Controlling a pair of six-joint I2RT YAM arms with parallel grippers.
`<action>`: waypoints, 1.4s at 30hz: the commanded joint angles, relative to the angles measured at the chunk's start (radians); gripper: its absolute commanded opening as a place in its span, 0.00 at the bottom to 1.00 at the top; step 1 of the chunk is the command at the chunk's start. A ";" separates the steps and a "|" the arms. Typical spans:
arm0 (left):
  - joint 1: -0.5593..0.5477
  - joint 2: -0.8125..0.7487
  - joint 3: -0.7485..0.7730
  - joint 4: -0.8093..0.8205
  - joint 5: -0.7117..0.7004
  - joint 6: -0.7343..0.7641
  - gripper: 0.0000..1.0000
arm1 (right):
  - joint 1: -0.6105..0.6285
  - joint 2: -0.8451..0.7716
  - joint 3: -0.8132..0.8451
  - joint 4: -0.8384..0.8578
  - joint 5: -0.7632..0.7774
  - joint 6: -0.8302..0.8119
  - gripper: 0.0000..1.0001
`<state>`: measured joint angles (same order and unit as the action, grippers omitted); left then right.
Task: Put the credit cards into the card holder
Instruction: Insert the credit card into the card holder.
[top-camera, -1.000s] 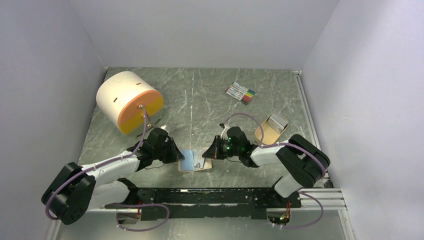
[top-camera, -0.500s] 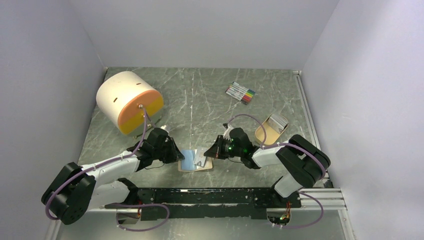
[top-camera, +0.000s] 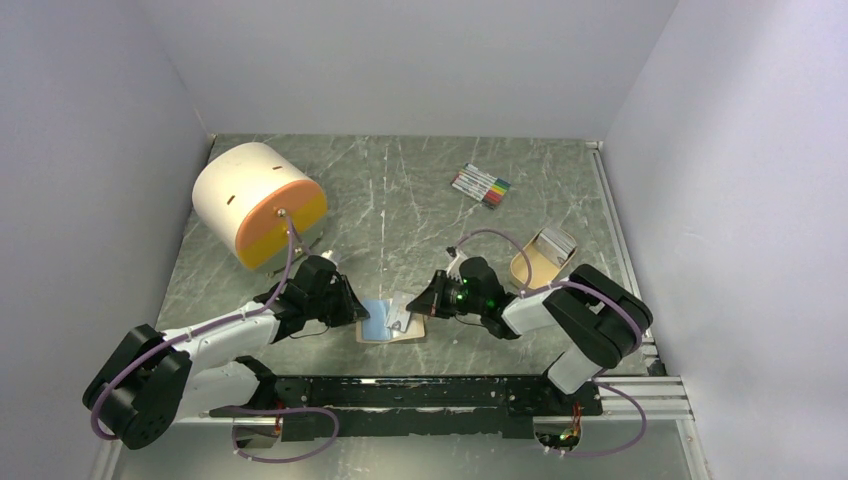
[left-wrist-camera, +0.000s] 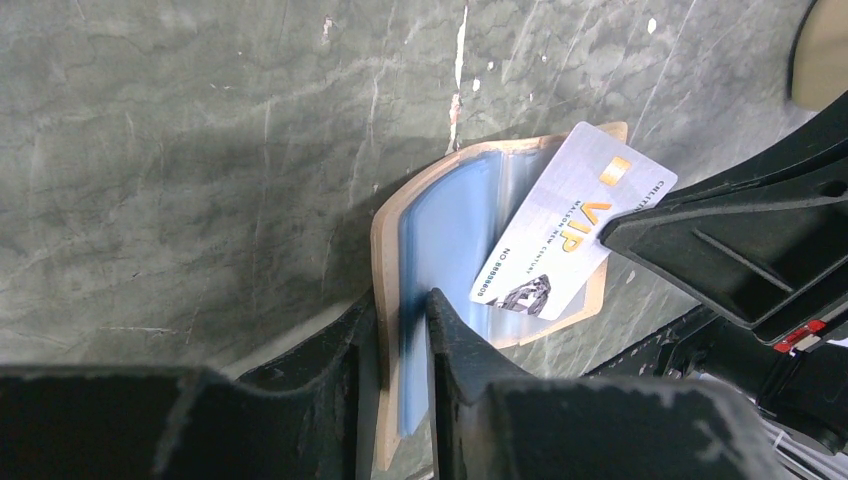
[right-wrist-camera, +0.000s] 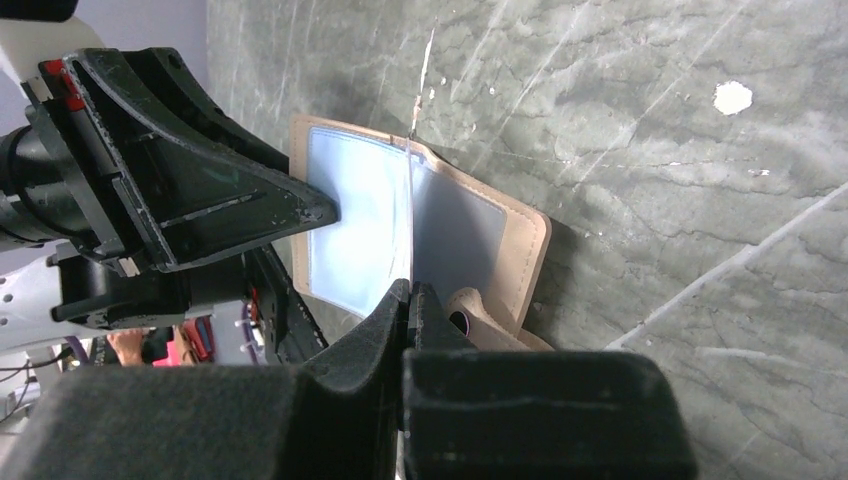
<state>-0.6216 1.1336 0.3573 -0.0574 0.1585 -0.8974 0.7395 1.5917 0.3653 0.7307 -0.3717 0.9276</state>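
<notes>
Inserting is the step in hand: near the middle of the table's near edge, the left end effector clamps the open card holder by its sleeve edge, while the right end effector, pinched on one credit card above it, probably next needs that card's edge lined up with a sleeve mouth.

One card holder sits near the middle, and at least two pale blue-clear sleeves show inside it in the right wrist view. One silver credit card is at the holder. More cards form one small stack in the one tan tray on the right, too small to count. One bundle of marker pens lies at the back, just right of the middle, its pens too fine to count. One white and orange drum is far left. There are two arms with two grippers, the left gripper and the right gripper
</notes>
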 joint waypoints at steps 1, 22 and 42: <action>-0.006 0.007 0.005 0.016 -0.003 0.002 0.27 | -0.006 0.028 -0.036 0.086 -0.019 0.020 0.00; -0.007 0.015 0.014 0.020 -0.001 0.003 0.27 | -0.003 0.097 -0.035 0.149 -0.112 0.023 0.00; -0.006 0.010 0.014 0.039 0.022 0.005 0.28 | 0.014 0.140 0.063 0.018 -0.126 -0.027 0.00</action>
<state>-0.6220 1.1439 0.3573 -0.0540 0.1596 -0.8970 0.7483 1.7096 0.3885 0.8207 -0.4908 0.9516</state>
